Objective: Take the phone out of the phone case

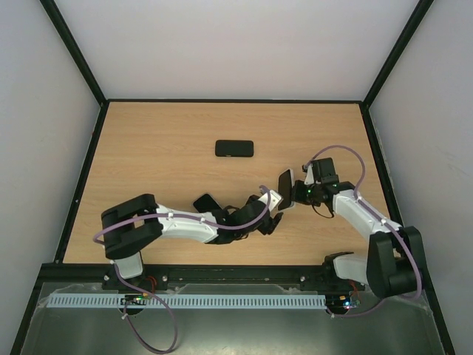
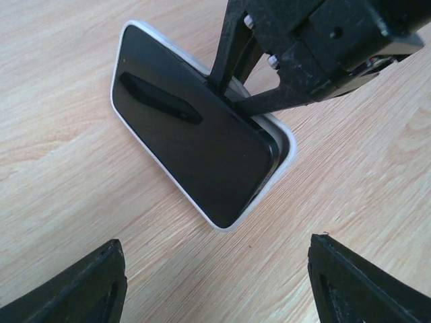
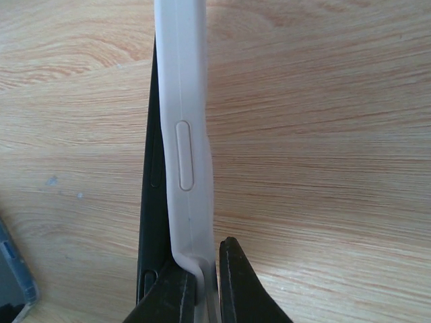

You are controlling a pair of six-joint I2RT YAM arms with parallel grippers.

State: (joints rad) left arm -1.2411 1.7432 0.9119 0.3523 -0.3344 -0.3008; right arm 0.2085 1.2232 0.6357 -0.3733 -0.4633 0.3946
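Light wood-grain surface [image 1: 162, 140], white walls [image 1: 222, 44] around it; a black rectangular slab [image 1: 234, 149] lies flat toward twelve o'clock.

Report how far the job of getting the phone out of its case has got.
Done: the right gripper is shut on one long side of the white case, and the phone corner beside that grip stands clear of the rim. In hand: the left gripper is open, facing the phone. Left: most of the phone sits inside the case and must be pulled free.
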